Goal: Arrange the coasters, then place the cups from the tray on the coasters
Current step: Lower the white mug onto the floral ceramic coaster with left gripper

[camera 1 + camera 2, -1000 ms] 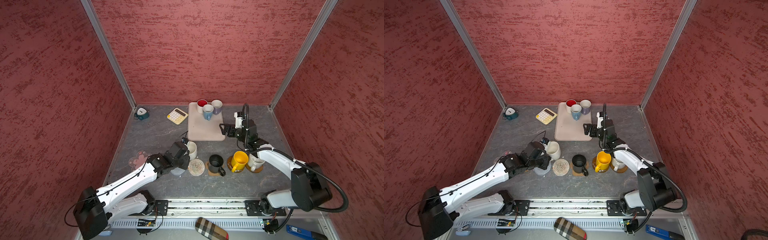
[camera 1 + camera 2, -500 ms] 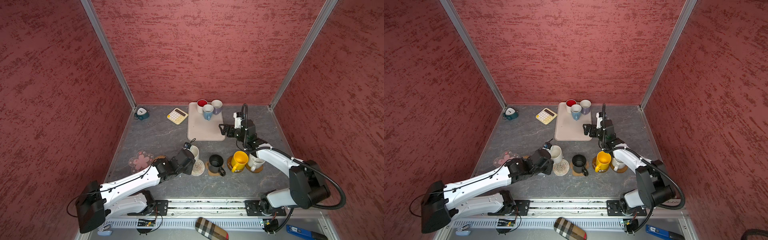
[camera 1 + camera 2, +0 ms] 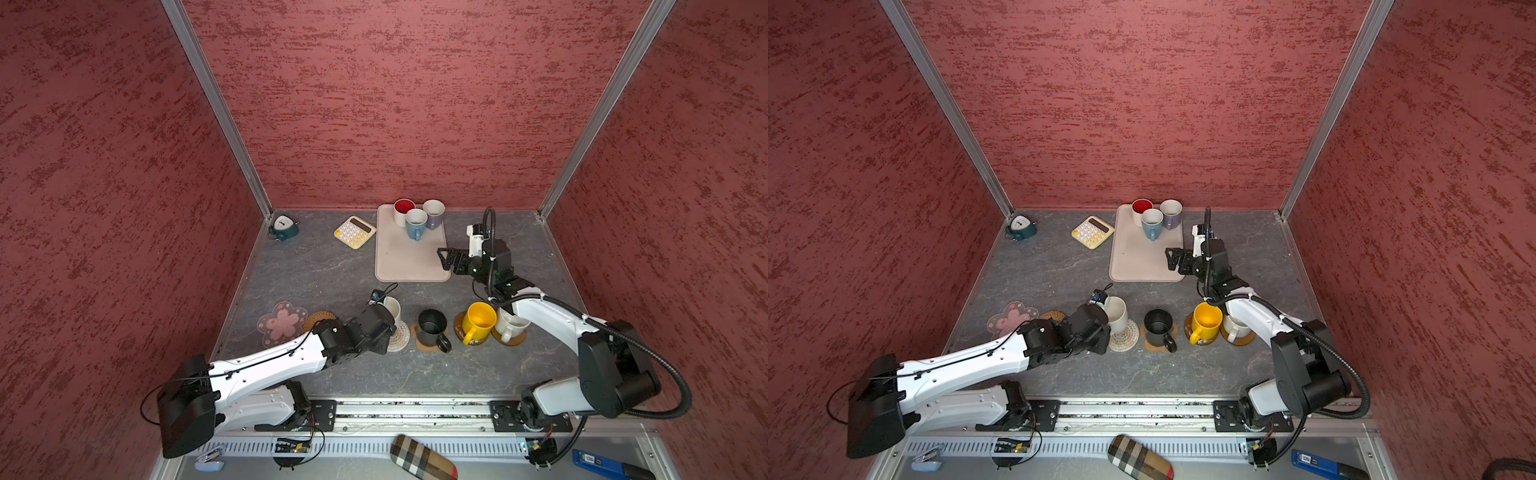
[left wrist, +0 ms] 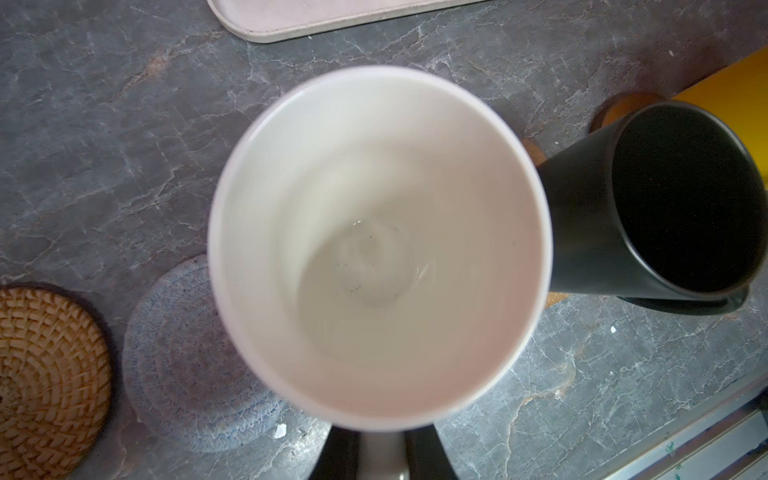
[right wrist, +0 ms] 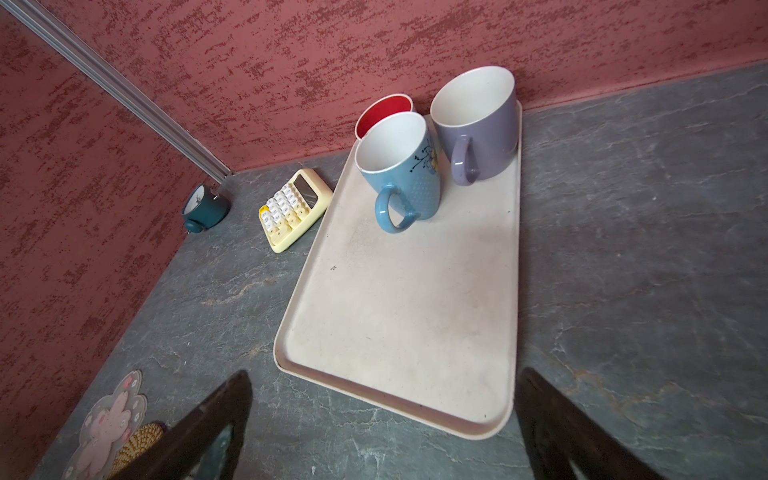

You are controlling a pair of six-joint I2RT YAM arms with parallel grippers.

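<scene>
One white cup [image 4: 380, 245], mouth up, handle clenched in left end effector [image 4: 382, 457]; right end effector [image 3: 445, 259] released.

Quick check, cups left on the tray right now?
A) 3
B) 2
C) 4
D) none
A: the red-lined cup, blue cup and lavender cup stand at the far end of the tray; the rest of it is bare.
</scene>
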